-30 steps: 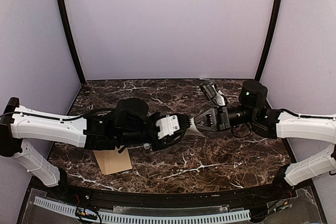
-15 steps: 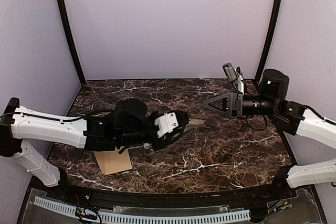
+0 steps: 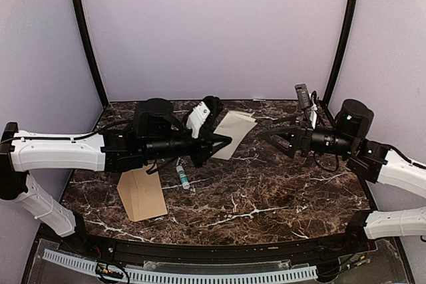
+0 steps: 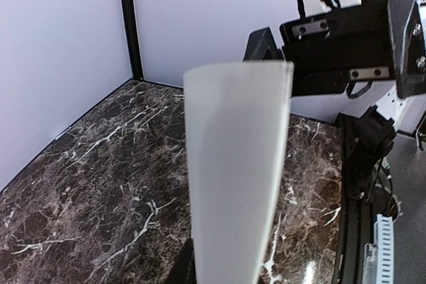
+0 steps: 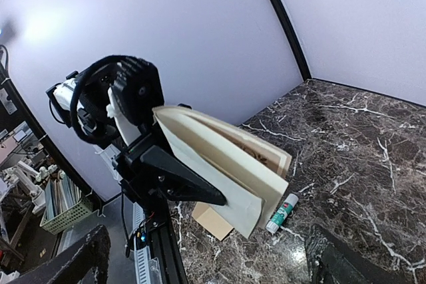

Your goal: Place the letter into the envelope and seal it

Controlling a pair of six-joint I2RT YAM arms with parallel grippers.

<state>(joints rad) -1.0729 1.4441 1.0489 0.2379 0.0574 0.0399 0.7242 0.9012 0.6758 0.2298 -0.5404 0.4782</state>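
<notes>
Cream folded paper letter (image 3: 236,130) clamped in left pincer (image 3: 223,140); right pincer (image 3: 274,139) wide, empty. Insertion apparently pending: plain brown kraft envelope (image 3: 142,194) lies below left pincer.

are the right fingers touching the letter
Apart. The top view shows bare table between the open right gripper and the letter held by the left gripper.

No text or label is legible anywhere.

Folded cream letter (image 5: 229,164) between the black left fingers (image 5: 174,179), glue stick (image 5: 282,211) and brown envelope (image 5: 212,221) on the marble table (image 5: 373,164) below.
</notes>
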